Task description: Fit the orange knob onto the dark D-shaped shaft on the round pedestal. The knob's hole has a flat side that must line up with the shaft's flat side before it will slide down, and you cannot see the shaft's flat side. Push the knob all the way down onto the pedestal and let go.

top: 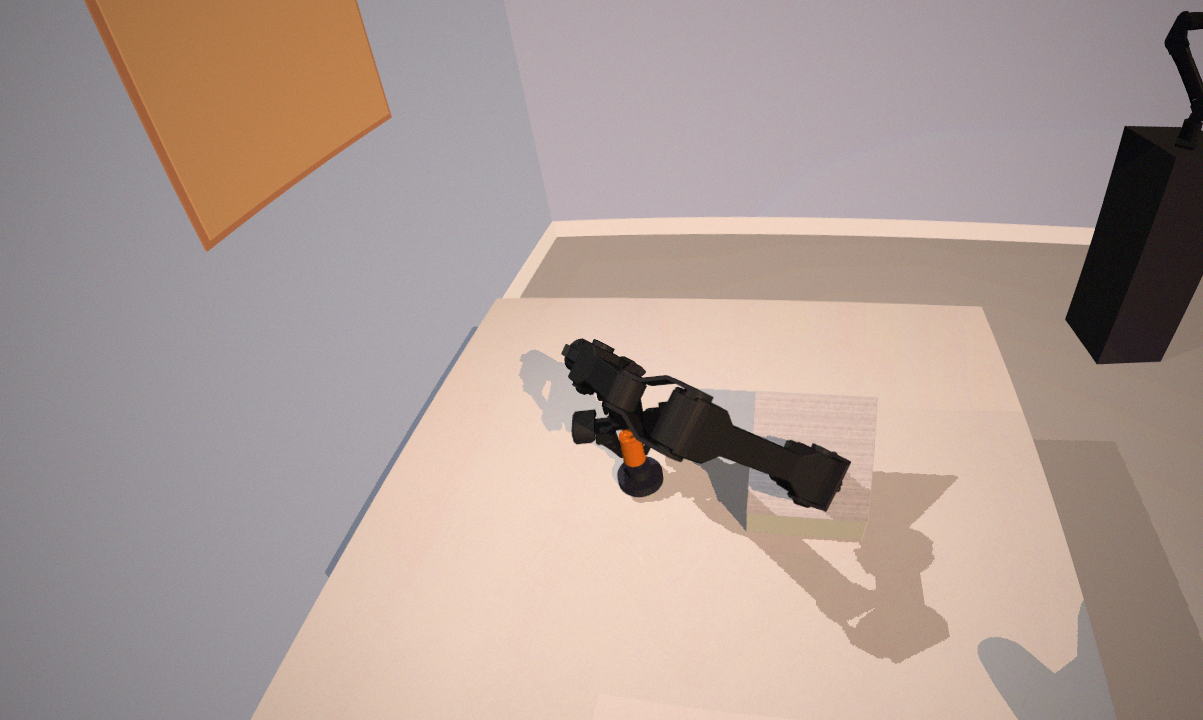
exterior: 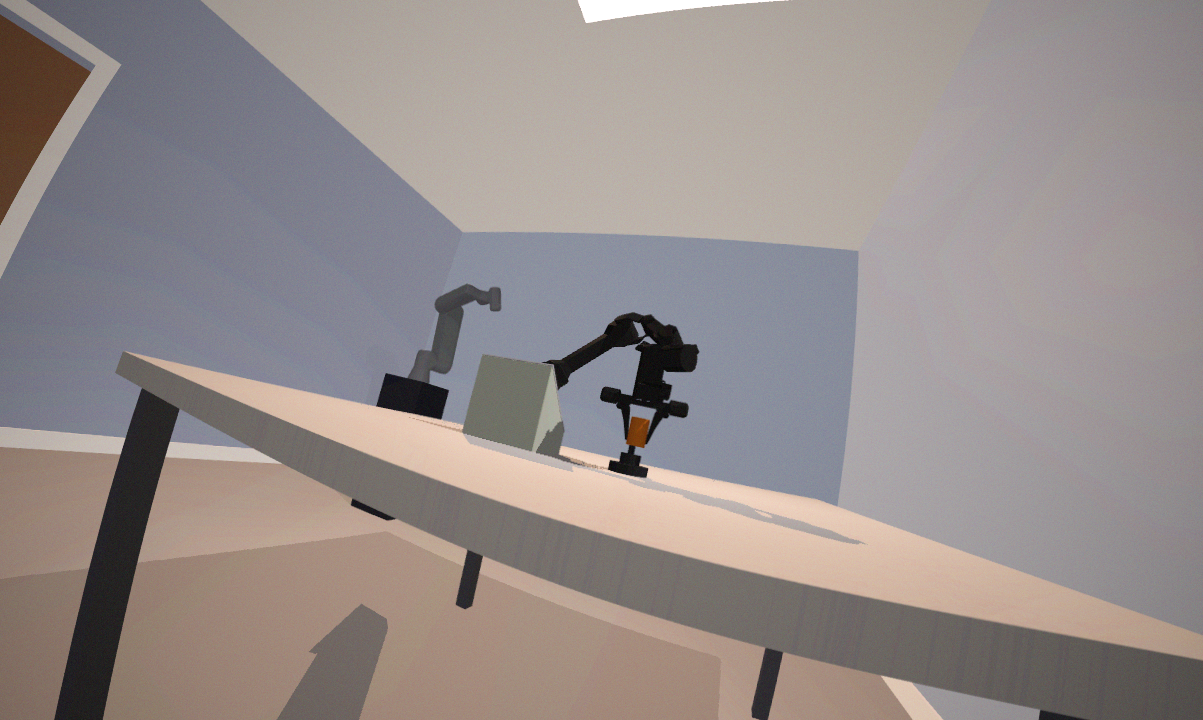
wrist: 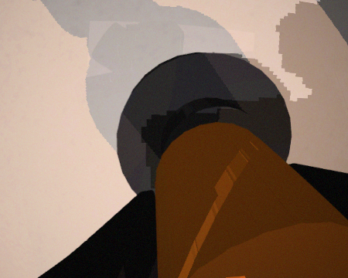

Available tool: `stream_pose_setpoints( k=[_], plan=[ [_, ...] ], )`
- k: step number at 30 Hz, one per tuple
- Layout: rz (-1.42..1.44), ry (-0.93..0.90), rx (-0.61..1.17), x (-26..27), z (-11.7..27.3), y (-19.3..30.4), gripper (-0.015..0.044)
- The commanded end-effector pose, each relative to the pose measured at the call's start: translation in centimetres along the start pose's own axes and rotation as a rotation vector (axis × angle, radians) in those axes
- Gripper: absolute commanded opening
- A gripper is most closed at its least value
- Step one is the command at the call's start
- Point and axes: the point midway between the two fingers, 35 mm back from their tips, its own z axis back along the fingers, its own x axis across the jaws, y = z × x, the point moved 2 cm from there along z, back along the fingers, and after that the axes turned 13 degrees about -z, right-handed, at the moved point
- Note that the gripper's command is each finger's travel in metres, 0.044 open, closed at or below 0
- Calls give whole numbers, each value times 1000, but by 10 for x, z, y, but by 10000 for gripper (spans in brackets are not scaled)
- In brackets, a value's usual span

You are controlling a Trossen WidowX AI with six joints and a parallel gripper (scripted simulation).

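Note:
The orange knob (top: 632,451) (exterior: 637,432) (wrist: 220,185) is upright over the round dark pedestal. My gripper (exterior: 636,435) is shut on it, with a black finger on each side. The dark pedestal (top: 640,487) (exterior: 627,470) (wrist: 205,77) stands on the table. In the exterior view a short piece of the dark shaft (exterior: 631,450) shows between the knob's lower end and the pedestal, so the knob is not against the pedestal. The shaft's top, its flat side and the knob's hole are hidden. In the wrist view the knob covers the pedestal's near part.
A pale block (top: 815,447) (exterior: 508,402) with a sloping side stands on the table (top: 462,573) (exterior: 677,528) beside the pedestal, under my arm in the top view. Another arm on a dark stand (top: 1147,250) (exterior: 413,394) is off beyond the table.

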Motion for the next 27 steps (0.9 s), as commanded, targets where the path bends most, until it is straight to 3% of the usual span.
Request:
stream_pose_setpoints(
  k=[1, 7, 14, 27],
  plan=[
    [-3, -6, 2, 1, 1, 0, 0],
    [-12, -6, 1, 0, 5, 0, 0],
    [-213, -6, 2, -3, 5, 0, 0],
    [-213, -6, 2, -4, 3, -1, 0]
  ],
)
